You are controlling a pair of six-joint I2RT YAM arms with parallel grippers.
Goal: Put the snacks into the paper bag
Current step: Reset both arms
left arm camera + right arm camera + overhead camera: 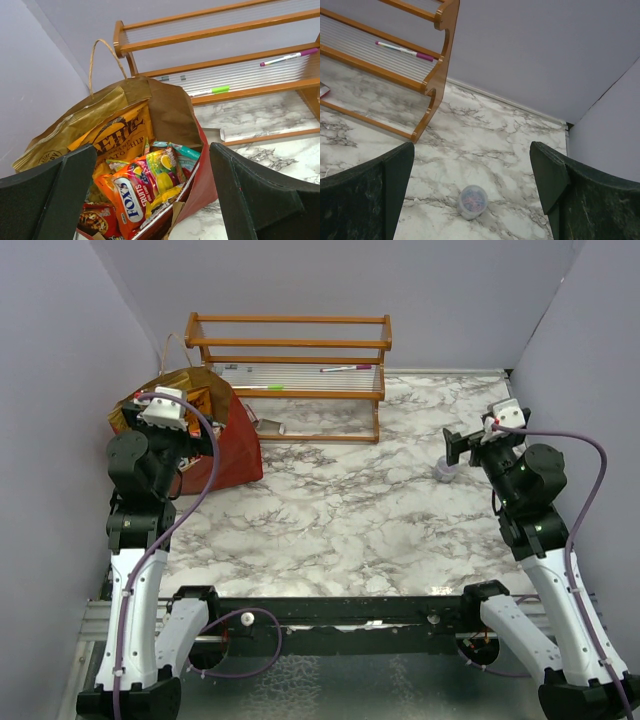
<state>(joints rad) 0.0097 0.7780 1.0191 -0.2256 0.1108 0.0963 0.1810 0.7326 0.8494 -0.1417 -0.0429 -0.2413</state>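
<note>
The red paper bag stands open at the far left, with a brown inside and a string handle. The snacks lie inside it: a large orange Kettle chips bag, an orange Fox's candy pack, a teal pack and a dark red pack. My left gripper hovers over the bag's mouth, open and empty. My right gripper is open and empty above the right side of the table.
A wooden slatted rack stands at the back with a green pen and a pink pen on it. A small translucent cup sits under my right gripper. A white carton flap lies beside the bag. Grey walls close three sides.
</note>
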